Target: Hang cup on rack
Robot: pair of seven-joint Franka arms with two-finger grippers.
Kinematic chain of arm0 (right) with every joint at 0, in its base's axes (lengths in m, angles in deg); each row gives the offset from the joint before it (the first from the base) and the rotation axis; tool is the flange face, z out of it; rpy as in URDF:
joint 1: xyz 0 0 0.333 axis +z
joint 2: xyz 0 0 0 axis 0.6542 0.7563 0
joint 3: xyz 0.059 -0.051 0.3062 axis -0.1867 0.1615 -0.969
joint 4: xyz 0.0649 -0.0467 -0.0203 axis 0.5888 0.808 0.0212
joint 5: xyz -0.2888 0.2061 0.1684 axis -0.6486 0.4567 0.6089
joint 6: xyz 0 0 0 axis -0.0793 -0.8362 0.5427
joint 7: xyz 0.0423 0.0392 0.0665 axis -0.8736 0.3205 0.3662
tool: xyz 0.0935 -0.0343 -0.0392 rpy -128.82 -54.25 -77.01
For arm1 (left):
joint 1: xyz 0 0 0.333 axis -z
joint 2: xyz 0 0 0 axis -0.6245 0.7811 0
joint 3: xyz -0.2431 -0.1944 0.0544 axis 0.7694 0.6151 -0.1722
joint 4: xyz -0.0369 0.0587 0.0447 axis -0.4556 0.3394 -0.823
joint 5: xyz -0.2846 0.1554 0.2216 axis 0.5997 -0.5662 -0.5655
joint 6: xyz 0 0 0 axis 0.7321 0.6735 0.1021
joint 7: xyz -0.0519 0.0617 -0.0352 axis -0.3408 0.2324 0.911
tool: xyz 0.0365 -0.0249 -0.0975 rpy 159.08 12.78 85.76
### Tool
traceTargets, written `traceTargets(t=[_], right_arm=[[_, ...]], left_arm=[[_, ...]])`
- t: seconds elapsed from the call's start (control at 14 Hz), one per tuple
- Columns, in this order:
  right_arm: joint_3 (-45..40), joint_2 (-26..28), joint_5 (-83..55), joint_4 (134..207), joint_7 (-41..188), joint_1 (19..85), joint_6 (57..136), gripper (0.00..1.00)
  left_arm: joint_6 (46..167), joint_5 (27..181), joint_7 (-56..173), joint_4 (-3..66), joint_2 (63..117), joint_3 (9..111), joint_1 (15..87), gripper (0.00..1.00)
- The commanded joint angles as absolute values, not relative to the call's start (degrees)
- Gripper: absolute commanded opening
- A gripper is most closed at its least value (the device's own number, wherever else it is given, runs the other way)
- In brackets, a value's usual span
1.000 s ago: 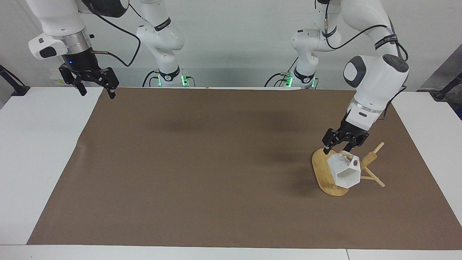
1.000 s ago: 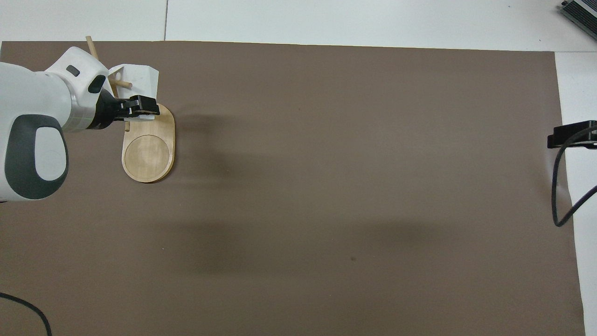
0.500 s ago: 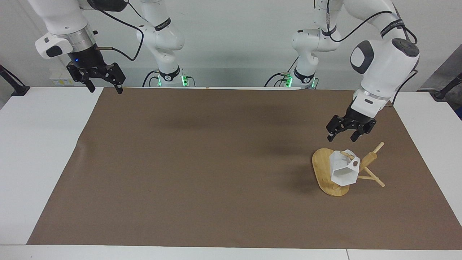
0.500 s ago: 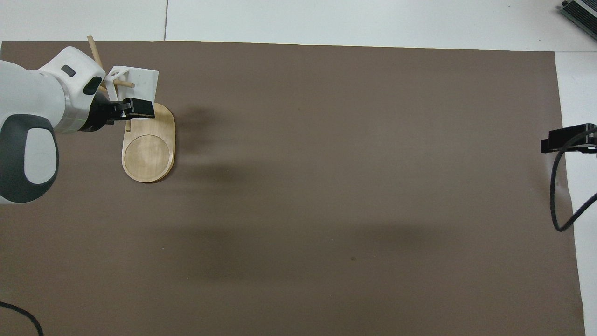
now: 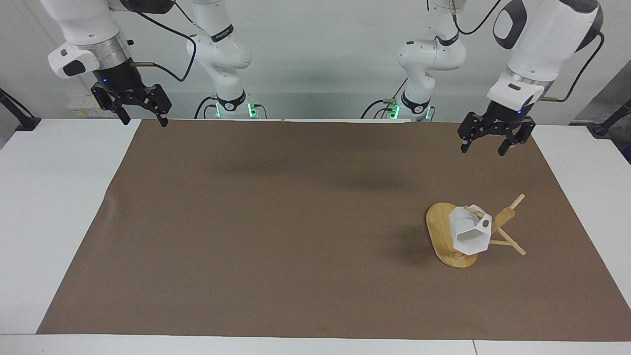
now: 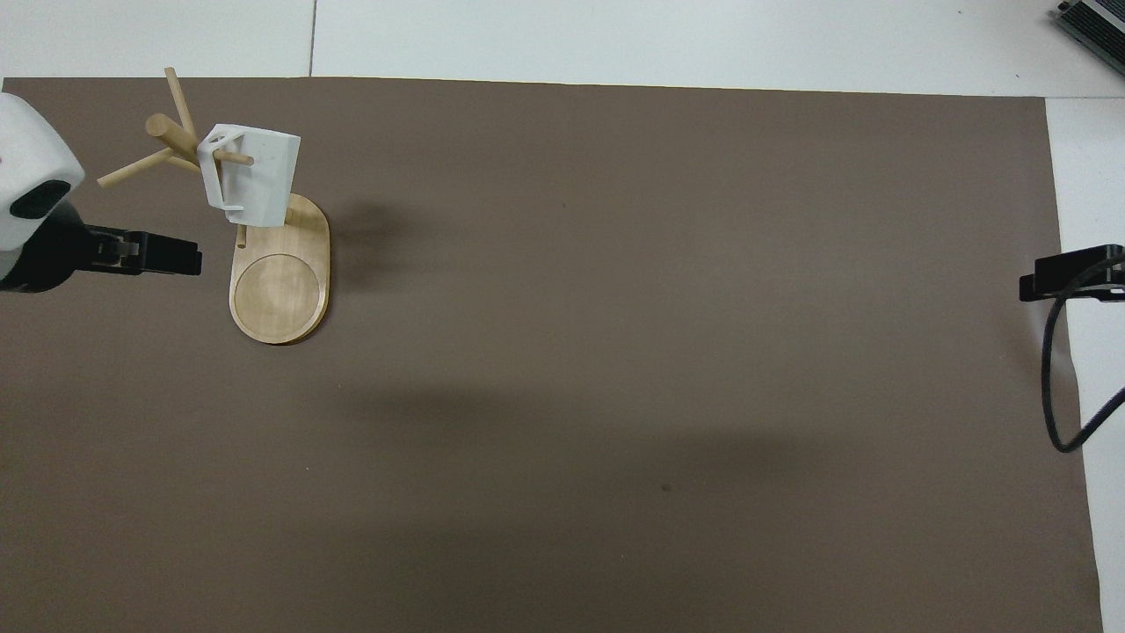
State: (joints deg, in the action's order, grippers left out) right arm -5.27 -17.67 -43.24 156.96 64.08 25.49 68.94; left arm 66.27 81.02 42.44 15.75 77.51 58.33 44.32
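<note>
We judge the hanging done: the cup [image 5: 471,235] sits on the rack [image 5: 503,219] peg, while left gripper [image 5: 494,141] and right gripper [image 5: 137,108] hang clear, jaws spread.

Bright, even overhead light (soft diffuse shadows), sharp focus throughout.

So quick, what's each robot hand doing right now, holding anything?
Left hand: open, empty, raised over the brown mat, clear of the cup hanging on the rack.
Right hand: open, empty, waiting.
</note>
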Motion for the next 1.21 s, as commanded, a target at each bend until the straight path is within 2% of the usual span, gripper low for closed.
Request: traceTargets(t=[0.0, 0.29, 0.57, 1.14], right_arm=[[-5.4, -18.0, -43.3, 157.1, 64.9, 24.3, 68.9, 1.00], [-5.0, -18.4, -44.0, 158.0, 64.9, 24.0, 68.9, 1.00], [-5.4, -18.5, -42.9, 157.9, 65.1, 24.3, 68.0, 1.00], [-5.7, -18.5, -42.9, 157.9, 65.1, 24.4, 67.9, 1.00]], left_arm=[[57.0, 80.0, 41.3, 4.2, 83.5, 58.2, 43.9, 1.00], [52.4, 79.9, 41.5, 3.1, 82.3, 57.9, 43.9, 1.00], [51.7, 80.0, 41.1, 9.7, 78.0, 58.0, 43.8, 1.00], [52.4, 80.0, 41.1, 10.0, 78.0, 57.9, 43.8, 1.00]])
